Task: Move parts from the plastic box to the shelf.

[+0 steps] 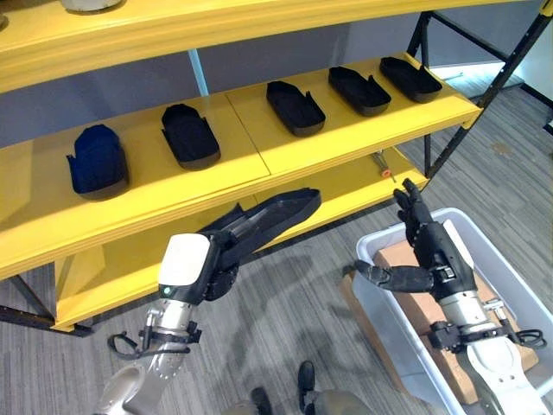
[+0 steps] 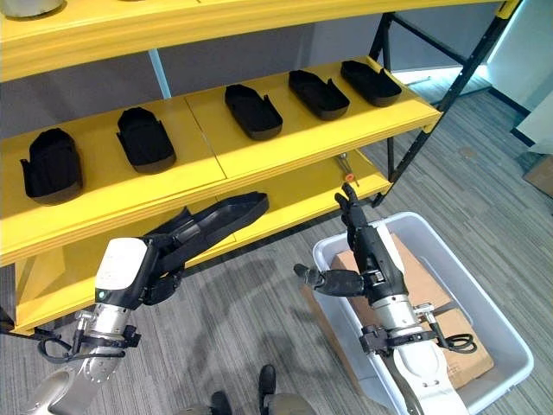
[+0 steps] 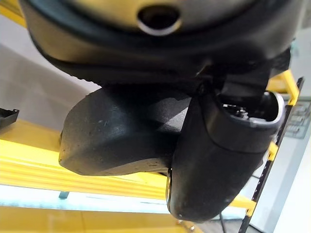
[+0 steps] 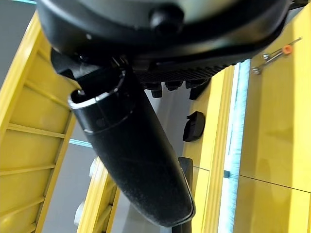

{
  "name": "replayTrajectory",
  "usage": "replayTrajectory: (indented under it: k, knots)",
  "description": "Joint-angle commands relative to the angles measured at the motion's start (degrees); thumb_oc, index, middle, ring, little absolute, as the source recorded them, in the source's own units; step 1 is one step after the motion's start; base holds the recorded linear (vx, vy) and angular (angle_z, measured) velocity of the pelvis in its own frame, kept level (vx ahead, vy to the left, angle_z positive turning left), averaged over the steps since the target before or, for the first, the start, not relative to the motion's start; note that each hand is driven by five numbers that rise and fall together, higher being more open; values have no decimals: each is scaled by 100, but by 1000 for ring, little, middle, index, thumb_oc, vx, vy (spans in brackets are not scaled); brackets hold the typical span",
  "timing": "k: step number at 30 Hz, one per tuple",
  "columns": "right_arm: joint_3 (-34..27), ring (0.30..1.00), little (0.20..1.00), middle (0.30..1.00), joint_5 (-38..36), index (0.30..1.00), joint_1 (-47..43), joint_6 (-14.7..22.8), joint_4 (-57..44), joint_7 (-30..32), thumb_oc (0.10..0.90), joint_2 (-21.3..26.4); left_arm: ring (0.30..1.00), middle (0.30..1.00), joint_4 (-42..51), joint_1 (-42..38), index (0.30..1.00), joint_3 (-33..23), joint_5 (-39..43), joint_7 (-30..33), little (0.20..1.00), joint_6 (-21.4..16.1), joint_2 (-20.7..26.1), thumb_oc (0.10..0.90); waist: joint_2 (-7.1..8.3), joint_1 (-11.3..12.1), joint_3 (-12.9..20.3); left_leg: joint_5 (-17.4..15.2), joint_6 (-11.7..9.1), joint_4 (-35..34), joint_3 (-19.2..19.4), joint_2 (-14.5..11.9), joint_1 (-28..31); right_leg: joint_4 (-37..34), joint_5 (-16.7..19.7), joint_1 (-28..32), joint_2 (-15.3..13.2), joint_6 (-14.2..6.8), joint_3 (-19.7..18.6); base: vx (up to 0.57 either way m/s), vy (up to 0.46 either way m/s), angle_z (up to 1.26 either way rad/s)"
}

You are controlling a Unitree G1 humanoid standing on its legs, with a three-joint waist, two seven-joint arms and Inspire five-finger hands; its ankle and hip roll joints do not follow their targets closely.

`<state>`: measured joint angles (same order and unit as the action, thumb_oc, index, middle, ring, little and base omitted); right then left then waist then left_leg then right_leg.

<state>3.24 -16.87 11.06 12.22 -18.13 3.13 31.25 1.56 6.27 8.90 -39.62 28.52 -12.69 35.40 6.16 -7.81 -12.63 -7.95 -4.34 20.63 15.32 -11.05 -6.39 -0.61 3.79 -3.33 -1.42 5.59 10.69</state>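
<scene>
The left hand [image 1: 212,259] is clenched round a long black part [image 1: 275,214], gripping it at the near end so that the far end juts out ahead of the fingers toward the front edge of the yellow shelf [image 1: 251,164]. The part hangs in the air, below the shelf board and just short of it, touching nothing but the hand. Beyond the hand, on the board, five similar parts [image 1: 295,107] lie in a row; the free gap nearest the held part looks to be between the second [image 1: 190,135] and third.

The right hand [image 1: 428,251] is released, fingers straight and pointing forward, thumb spread out to the side, holding nothing. It hovers over the far left corner of the plastic box [image 1: 518,290], where brown cardboard [image 1: 413,304] lies under and behind it; whether more parts wait in the box cannot be told.

The step in hand looks like the carry from box to shelf. The next move seems to call for raising the part above the board's lip, reaching forward, levelling it over a bare patch, setting it down flat and opening the fingers
</scene>
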Motion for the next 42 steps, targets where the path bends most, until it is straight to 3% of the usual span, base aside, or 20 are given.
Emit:
replayTrajectory:
  k: [1, 3, 4, 5, 6, 8, 13, 17, 19, 20, 21, 23, 25, 26, 27, 28, 31, 33, 35, 42]
  knots:
    - [-512, 1000, 1000, 1000, -70, 1000, -256, 736, -384, 181, 900, 59, 300, 300, 653, -395, 300, -446, 583, 550, 300, -361, 114, 400, -20, -30, 286, 789, -34, -711, -48, -721, 382, 742, -255, -159, -555, -1099, 225, 100, 290, 23]
    - [-537, 1000, 1000, 1000, -111, 1000, -166, 761, -397, 260, 900, 51, 300, 300, 636, -459, 300, -420, 722, 557, 300, -306, 76, 400, -162, -80, 246, 1625, -267, -1176, 41, -1330, 456, 1255, -512, -337, -771, -1149, 364, 75, 261, 31]
    - [-550, 1000, 1000, 1000, -114, 1000, -159, 767, -395, 263, 900, 64, 300, 300, 632, -476, 300, -405, 732, 553, 300, -298, 67, 400, -181, -101, 245, 1694, -321, -1274, 8, -1344, 489, 1408, -628, -388, -767, -1135, 390, 106, 260, 36]
    - [-576, 1000, 1000, 1000, -125, 1000, -100, 736, -384, 280, 900, 48, 300, 300, 670, -459, 300, -393, 740, 536, 300, -333, 86, 400, -293, -87, 207, 1452, -395, -1411, 32, -1254, 623, 1746, -742, -464, -891, -1192, 456, 74, 129, 41]
    - [-576, 1000, 1000, 1000, -124, 1000, -101, 738, -383, 280, 900, 50, 300, 300, 671, -457, 300, -393, 739, 537, 300, -333, 83, 400, -283, -86, 200, 1437, -391, -1404, 37, -1242, 635, 1786, -768, -471, -910, -1199, 447, 92, 262, 40]
    - [-656, 1000, 1000, 1000, -61, 1000, -126, 767, -447, 340, 900, 18, 300, 300, 657, -716, 300, -168, 810, 465, 300, -400, 155, 400, -300, -61, 104, 981, -406, -917, -6, -937, 299, 1918, -711, -372, -1290, -1320, 485, 102, 280, 40]
    - [-560, 1000, 1000, 1000, 126, 1000, -242, 734, -498, 343, 900, -77, 300, 300, 684, -804, 300, -103, 669, 531, 300, -388, 393, 400, -258, 24, 66, 403, -217, -402, -63, -452, 110, 1567, -358, -14, -1722, -1543, 392, 133, 323, 55]
    - [-488, 1000, 1000, 1000, 274, 1000, -274, 682, -466, 368, 900, -137, 300, 300, 658, -818, 300, -126, 628, 565, 300, -370, 435, 400, -220, 86, 148, 256, -23, -353, -86, -69, 0, 1309, 90, 133, -2030, -1655, 394, 110, 242, 24]
    - [-407, 1000, 1000, 1000, 408, 1000, -312, 621, -405, 424, 900, -212, 300, 300, 664, -843, 300, -125, 537, 616, 300, -328, 448, 400, -242, 109, 197, 140, 216, -542, -74, 336, 101, 1489, 686, 57, -2329, -1683, 371, 160, 354, 21]
    - [-407, 1000, 1000, 1000, 410, 1000, -318, 622, -404, 426, 900, -213, 300, 300, 664, -847, 300, -128, 536, 616, 300, -328, 448, 400, -226, 107, 205, 180, 235, -570, -64, 363, 90, 1470, 720, 39, -2351, -1681, 367, 78, 246, 21]
    - [-317, 1000, 1000, 1000, 461, 1000, -401, 593, -392, 454, 900, -228, 300, 300, 682, -882, 300, -121, 554, 625, 300, -329, 450, 400, -265, 140, 193, 158, 321, -710, -5, 485, 185, 1654, 902, -52, -2492, -1670, 462, 55, 262, 14]
    - [-126, 1000, 1000, 1000, 491, 1000, -615, 577, -361, 468, 900, -258, 300, 300, 730, -896, 300, -179, 526, 683, 300, -282, 441, 400, -369, 251, 147, 130, 421, -968, 193, 609, 381, 1945, 771, -188, -2641, -1583, 985, 118, 386, -18]
    - [-38, 1000, 1000, 1000, 427, 1000, -720, 576, -261, 332, 900, -222, 300, 300, 735, -809, 300, -250, 458, 624, 300, -280, 416, 400, -411, 76, 139, 240, 475, -1442, 244, 807, 711, 2043, 103, -600, -1569, -1361, 930, 145, 277, -76]
    - [-32, 1000, 1000, 1000, 422, 1000, -724, 578, -257, 327, 900, -217, 300, 300, 736, -801, 300, -259, 460, 622, 300, -282, 412, 400, -420, 90, 144, 242, 460, -1467, 263, 792, 729, 2054, 84, -610, -1549, -1348, 915, 133, 111, -60]
    - [-8, 1000, 1000, 1000, 341, 1000, -721, 598, -250, 213, 900, -172, 300, 300, 708, -666, 300, -333, 417, 571, 300, -274, 394, 400, -382, 65, 157, 252, 475, -1671, 320, 961, 889, 1762, -91, -806, -961, -1286, 1072, 203, 101, -10]
    - [-1, 1000, 1000, 1000, 334, 1000, -726, 616, -255, 203, 900, -156, 300, 300, 699, -609, 300, -365, 388, 550, 300, -255, 378, 400, -431, 64, 180, 159, 443, -1786, 222, 993, 1012, 1627, -202, -861, -781, -1342, 1026, 132, 98, 4]
    - [-31, 1000, 1000, 1000, 319, 1000, -679, 656, -294, 193, 900, -104, 300, 300, 651, -530, 300, -408, 386, 512, 300, -213, 292, 400, -395, 27, 227, 237, 414, -1877, 256, 1051, 1078, 1000, -61, -788, -596, -1187, 1143, 91, -33, -21]
    - [-132, 1000, 1000, 1000, 332, 1000, -544, 656, -338, 163, 900, -28, 300, 300, 617, -430, 300, -375, 264, 469, 300, -226, 198, 400, -371, -12, 374, 276, 358, -1899, 248, 1046, 1102, 491, -6, -407, -398, -1148, 788, 147, -98, 17]
    - [-262, 1000, 1000, 1000, 318, 1000, -403, 671, -397, 156, 900, 33, 300, 300, 703, -228, 300, -462, 297, 436, 300, -300, 110, 400, -366, 62, 509, 317, 254, -1949, 340, 983, 1124, 145, 77, -140, -261, -1160, 782, 140, -121, 31]
    - [-425, 1000, 1000, 1000, 242, 1000, -270, 677, -414, 174, 900, 104, 300, 300, 787, -229, 300, -441, 381, 366, 300, -360, 69, 400, -358, 59, 495, 220, 70, -1347, 347, 827, 977, 45, -3, 126, -243, -1060, 701, 69, -118, 10]
